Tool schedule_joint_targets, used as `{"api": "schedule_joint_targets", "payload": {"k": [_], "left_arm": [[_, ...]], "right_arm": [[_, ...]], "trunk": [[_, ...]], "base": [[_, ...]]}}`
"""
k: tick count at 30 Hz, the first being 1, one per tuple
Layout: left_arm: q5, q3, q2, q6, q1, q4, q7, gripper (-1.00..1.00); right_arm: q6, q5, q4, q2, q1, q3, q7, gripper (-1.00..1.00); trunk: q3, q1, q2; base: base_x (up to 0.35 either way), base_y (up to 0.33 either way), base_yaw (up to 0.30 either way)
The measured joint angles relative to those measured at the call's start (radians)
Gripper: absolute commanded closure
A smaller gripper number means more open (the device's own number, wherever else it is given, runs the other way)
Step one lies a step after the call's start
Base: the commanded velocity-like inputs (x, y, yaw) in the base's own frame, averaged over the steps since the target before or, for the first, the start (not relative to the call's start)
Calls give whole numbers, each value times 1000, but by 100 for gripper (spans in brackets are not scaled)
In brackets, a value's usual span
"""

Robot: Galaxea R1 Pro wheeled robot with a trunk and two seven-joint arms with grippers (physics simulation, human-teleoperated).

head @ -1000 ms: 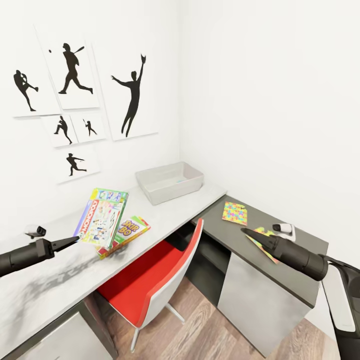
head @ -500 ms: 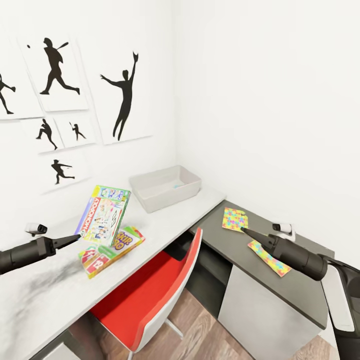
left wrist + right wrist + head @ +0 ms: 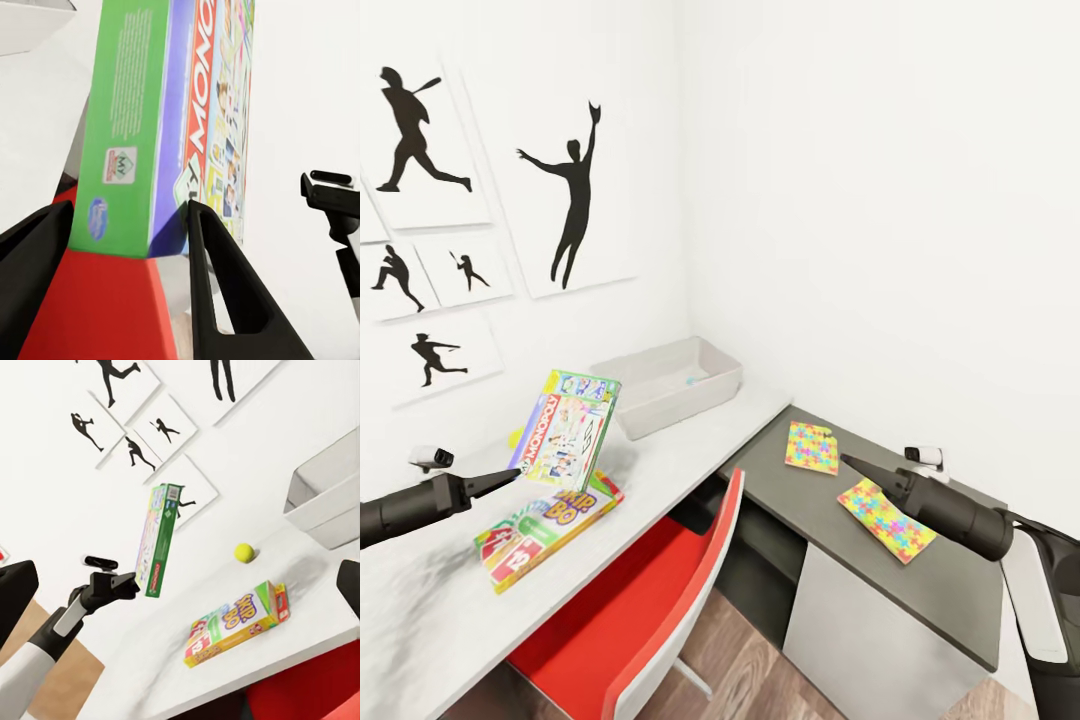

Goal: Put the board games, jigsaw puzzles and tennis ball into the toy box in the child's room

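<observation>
Toy box (image 3: 670, 382) behind Skip-Bo game (image 3: 548, 526) on table (image 3: 660, 455).

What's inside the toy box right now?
The toy box looks mostly empty in the head view: bare grey floor with one small bluish speck near its far wall. The near wall hides the front strip of the floor, so something flat there would not show.

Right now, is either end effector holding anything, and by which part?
The left end effector grips the Monopoly box at its lower corner, holding it upright above the desk. The right end effector holds nothing.
</observation>
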State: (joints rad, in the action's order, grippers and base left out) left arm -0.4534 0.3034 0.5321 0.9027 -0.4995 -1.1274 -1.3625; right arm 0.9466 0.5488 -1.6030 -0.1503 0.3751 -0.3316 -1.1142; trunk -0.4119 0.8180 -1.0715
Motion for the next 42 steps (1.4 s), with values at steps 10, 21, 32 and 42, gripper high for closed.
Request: {"api": "schedule_joint_targets", "payload": {"k": [10,21,32,42], "left_arm": [[-1,-1,0,0,1,0,0,100],[-1,-1,-3,0,0,0,0,100],[-1,0,-3,-1,1,0,-3,100],[-2,-2,-3,-2,2,0,-1,100]], "right_arm": [[-1,-1,0,0,0,7,0,-100],[0,0,0,0,0,7,-2,-100],[-1,0,0,0,0,7,-2,-100],[-28,-2,0,0,0,13,-2,-100]], "trunk": [[0,0,0],[0,0,0],[0,0,0],[0,0,0]], "base": [[80,-35,216],[140,-20,143],[194,0,23],[84,-59,251]]}}
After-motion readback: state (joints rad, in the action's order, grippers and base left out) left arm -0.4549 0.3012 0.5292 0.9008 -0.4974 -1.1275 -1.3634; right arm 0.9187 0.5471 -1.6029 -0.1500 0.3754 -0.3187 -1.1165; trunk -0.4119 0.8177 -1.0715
